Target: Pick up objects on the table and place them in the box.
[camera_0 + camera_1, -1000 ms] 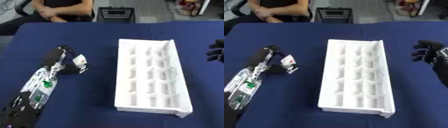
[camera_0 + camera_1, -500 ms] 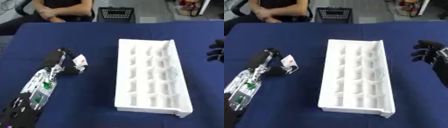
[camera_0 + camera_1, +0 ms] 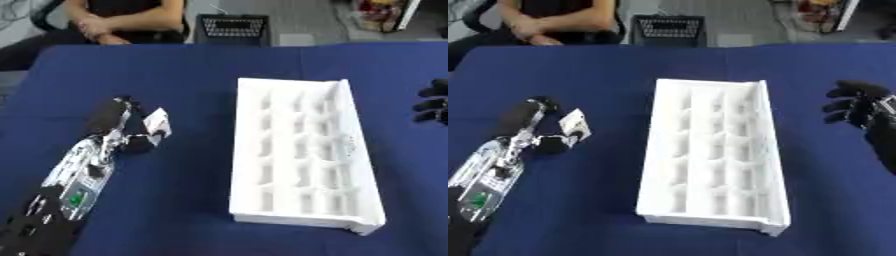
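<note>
Your left robot hand point(image 3: 131, 132), at left of frame, pinches a small white card-like object point(image 3: 157, 122); your right robot hand point(image 3: 855, 102) idles open; swing it carelessly and it could slip before the white compartmented foam box point(image 3: 710, 155).

Left robot hand point(image 3: 546, 131) pinches a small white object point(image 3: 576, 123) — box point(image 3: 713, 155) well apart

My desk point(image 3: 201, 75) is draped in a deep blue cloth that fills nearly all I see. Past its far edge lies a pale grey floor point(image 3: 306, 20), evenly lit. A black wire basket point(image 3: 232, 29) stands there, just behind the desk. A dark chair back point(image 3: 48, 12) shows at the far left corner, and colourful clutter point(image 3: 381, 12) sits at the far right.
</note>
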Available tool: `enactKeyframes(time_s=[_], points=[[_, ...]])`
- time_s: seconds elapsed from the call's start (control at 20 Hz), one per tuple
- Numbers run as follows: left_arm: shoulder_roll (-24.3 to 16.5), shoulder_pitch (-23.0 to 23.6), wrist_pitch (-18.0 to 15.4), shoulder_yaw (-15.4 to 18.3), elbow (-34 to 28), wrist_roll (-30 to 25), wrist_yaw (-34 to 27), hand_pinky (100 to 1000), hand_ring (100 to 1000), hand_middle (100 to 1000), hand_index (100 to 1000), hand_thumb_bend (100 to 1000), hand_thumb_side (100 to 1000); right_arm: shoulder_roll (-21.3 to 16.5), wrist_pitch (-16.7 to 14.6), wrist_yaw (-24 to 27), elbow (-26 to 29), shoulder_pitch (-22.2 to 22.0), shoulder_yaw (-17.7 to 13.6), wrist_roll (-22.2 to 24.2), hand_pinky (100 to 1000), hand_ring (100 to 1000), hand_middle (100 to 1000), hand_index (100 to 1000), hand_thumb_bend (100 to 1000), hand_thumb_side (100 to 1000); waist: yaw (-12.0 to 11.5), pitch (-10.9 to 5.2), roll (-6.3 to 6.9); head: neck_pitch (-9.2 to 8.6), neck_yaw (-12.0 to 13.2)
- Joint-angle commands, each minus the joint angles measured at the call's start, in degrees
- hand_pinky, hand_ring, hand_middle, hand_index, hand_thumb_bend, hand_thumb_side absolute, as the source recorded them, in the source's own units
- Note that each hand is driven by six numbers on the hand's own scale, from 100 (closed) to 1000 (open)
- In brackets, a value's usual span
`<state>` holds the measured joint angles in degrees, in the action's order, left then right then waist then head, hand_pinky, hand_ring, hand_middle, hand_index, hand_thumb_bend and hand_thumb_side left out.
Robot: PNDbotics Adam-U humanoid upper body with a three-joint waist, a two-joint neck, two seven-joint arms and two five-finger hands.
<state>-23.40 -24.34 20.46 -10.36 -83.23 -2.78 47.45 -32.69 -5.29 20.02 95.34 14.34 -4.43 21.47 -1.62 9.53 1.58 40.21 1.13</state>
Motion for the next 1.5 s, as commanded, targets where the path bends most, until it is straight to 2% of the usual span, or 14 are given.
enactKeyframes(time_s=[0.05, 0.5, 0.8, 0.95, 1.0, 1.05, 1.15, 1.35, 1.5], points=[[-1.29, -0.4, 0.05, -0.01, -0.32, 2.26, -0.44, 893, 739, 709, 431, 159, 228, -0.71, -0.16, -0.13, 0.56, 0.67, -0.55, 0.24, 655, 701, 734, 863, 100, 928, -0.1, -0.92, -0.18, -0.43, 0.62], [-1.04, -0.38, -0.52, 0.18, -1.67, 5.59, -2.92, 894, 729, 696, 424, 100, 235, -0.72, -0.21, -0.13, 0.51, 0.62, -0.6, 0.26, 656, 701, 734, 863, 100, 928, -0.17, -0.93, -0.24, -0.46, 0.53], [-1.83, -1.48, -2.26, -1.91, -12.44, 7.19, -8.9, 902, 734, 702, 406, 100, 244, -0.69, -0.17, -0.14, 0.48, 0.67, -0.5, 0.34, 656, 702, 734, 863, 100, 929, -0.23, -0.93, -0.2, -0.32, 0.77], [-2.15, -2.67, -2.88, -3.66, -18.03, 5.25, -10.23, 905, 738, 706, 401, 100, 250, -0.7, -0.14, -0.15, 0.45, 0.7, -0.44, 0.39, 656, 702, 734, 863, 100, 929, -0.15, -1.01, -0.16, -0.31, 0.98], [-2.07, -3.14, -3.0, -4.22, -19.49, 4.34, -10.43, 905, 738, 706, 402, 137, 276, -0.69, -0.13, -0.15, 0.43, 0.71, -0.42, 0.41, 656, 702, 734, 863, 100, 929, -0.11, -1.05, -0.15, -0.33, 1.06], [-1.98, -3.59, -3.1, -4.77, -20.67, 3.4, -10.59, 905, 738, 706, 402, 100, 253, -0.67, -0.11, -0.14, 0.4, 0.73, -0.39, 0.44, 656, 702, 734, 863, 100, 929, -0.07, -1.08, -0.13, -0.35, 1.11], [-1.69, -4.6, -3.41, -6.01, -22.42, 1.46, -10.7, 903, 738, 705, 404, 124, 259, -0.63, -0.08, -0.12, 0.37, 0.77, -0.32, 0.52, 656, 702, 734, 863, 100, 929, 0.07, -1.13, -0.09, -0.35, 1.18], [0.06, -6.3, -4.46, -8.9, -23.44, -2.03, -10.66, 903, 739, 706, 408, 133, 268, -0.51, 0.01, -0.1, 0.35, 0.8, -0.2, 0.68, 656, 702, 734, 864, 100, 930, 0.35, -1.16, -0.01, -0.34, 1.32], [0.95, -7.34, -5.74, -11.42, -23.1, -4.55, -10.2, 901, 740, 709, 412, 185, 282, -0.55, 0.02, -0.08, 0.36, 0.9, -0.12, 0.77, 656, 702, 734, 864, 100, 929, 0.52, -1.18, 0.02, -0.19, 1.53]])
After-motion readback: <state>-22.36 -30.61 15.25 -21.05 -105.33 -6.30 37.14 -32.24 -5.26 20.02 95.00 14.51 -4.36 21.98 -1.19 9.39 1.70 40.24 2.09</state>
